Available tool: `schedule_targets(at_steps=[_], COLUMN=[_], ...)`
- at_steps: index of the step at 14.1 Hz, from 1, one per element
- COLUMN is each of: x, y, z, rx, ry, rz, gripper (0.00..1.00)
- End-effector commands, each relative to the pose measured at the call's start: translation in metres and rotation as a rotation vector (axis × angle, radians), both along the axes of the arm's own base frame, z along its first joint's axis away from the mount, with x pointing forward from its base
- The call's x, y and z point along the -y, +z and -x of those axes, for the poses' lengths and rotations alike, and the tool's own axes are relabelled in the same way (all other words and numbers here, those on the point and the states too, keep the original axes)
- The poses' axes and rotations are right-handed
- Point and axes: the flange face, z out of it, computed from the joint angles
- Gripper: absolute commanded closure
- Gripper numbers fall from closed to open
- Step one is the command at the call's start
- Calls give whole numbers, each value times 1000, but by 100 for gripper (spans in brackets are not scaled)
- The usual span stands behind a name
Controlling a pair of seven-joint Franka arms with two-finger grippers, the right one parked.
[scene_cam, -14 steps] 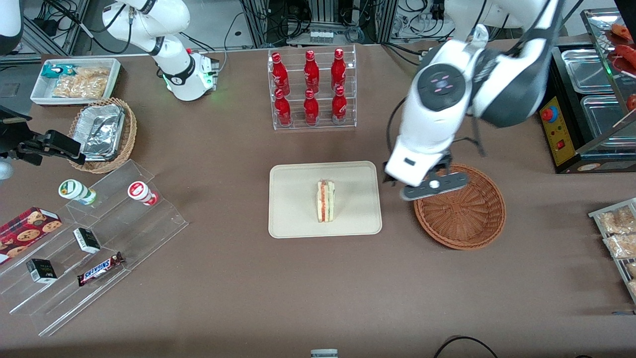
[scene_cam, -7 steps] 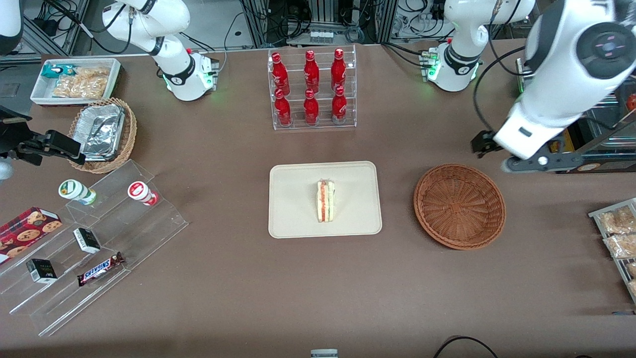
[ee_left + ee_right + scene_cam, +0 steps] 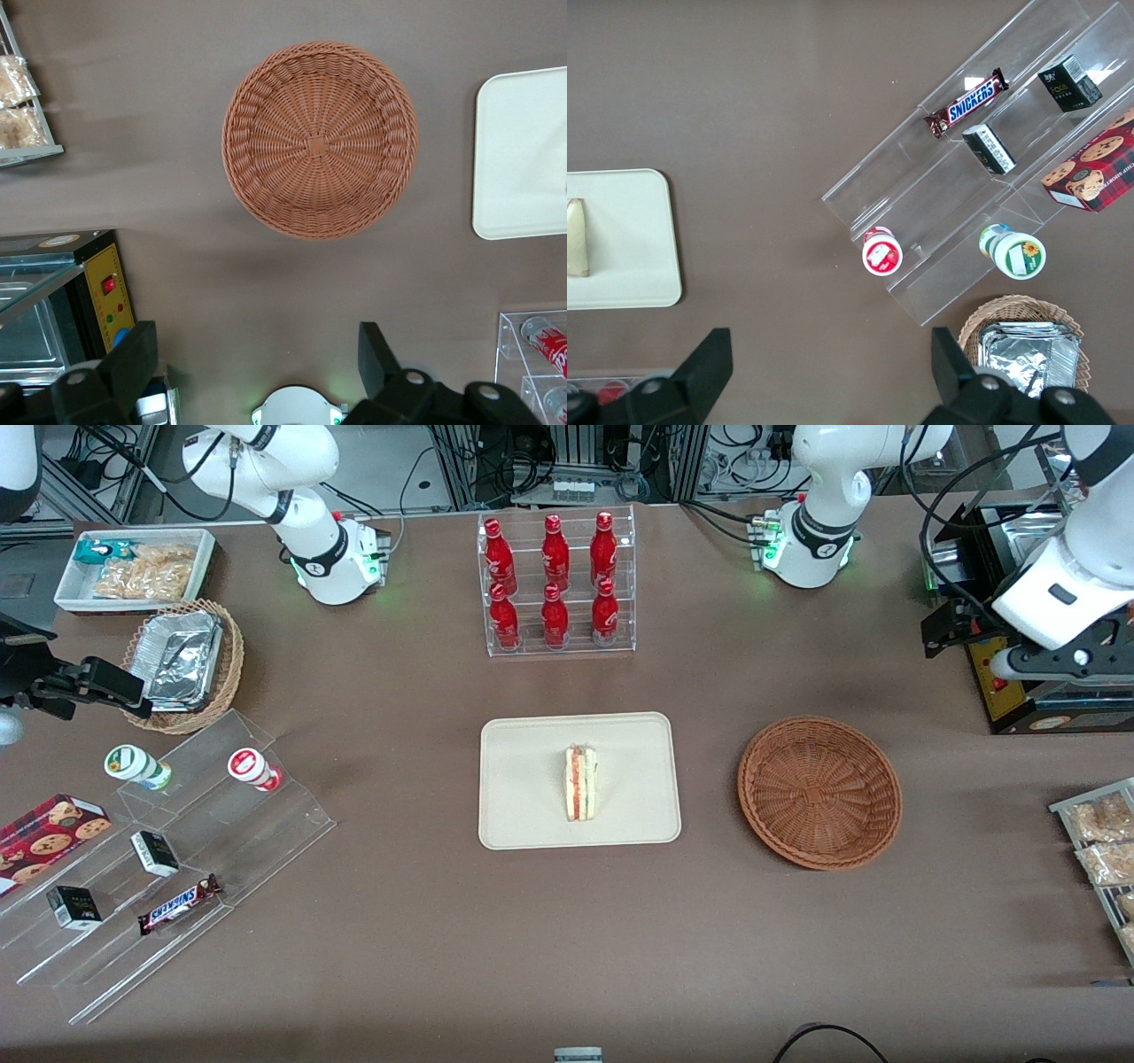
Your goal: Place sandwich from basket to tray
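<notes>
One sandwich (image 3: 581, 783) sits mid-tray (image 3: 523, 815), basket (image 3: 819, 792) bare, so job looks done; gripper (image 3: 257, 376), fingers spread w/ nothing held, hangs high near table's working-arm end.

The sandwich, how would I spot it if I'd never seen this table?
Find the rack of red bottles, then the cream tray nearer the front camera. The sandwich lies on that tray: a pale wedge with red and green stripes, the only food there. The end effector hangs open toward the working arm's end, holding nothing.
</notes>
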Motion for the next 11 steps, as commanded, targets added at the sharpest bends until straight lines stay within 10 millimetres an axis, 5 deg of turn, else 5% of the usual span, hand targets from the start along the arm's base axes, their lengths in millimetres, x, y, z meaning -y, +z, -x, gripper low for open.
schedule_targets(at_steps=[1, 6, 11], x=[1, 4, 1], y=[12, 36, 33], z=[6, 11, 9], rx=[1, 1, -7], ry=[27, 121, 117], rz=[11, 2, -15], gripper=[0, 0, 0])
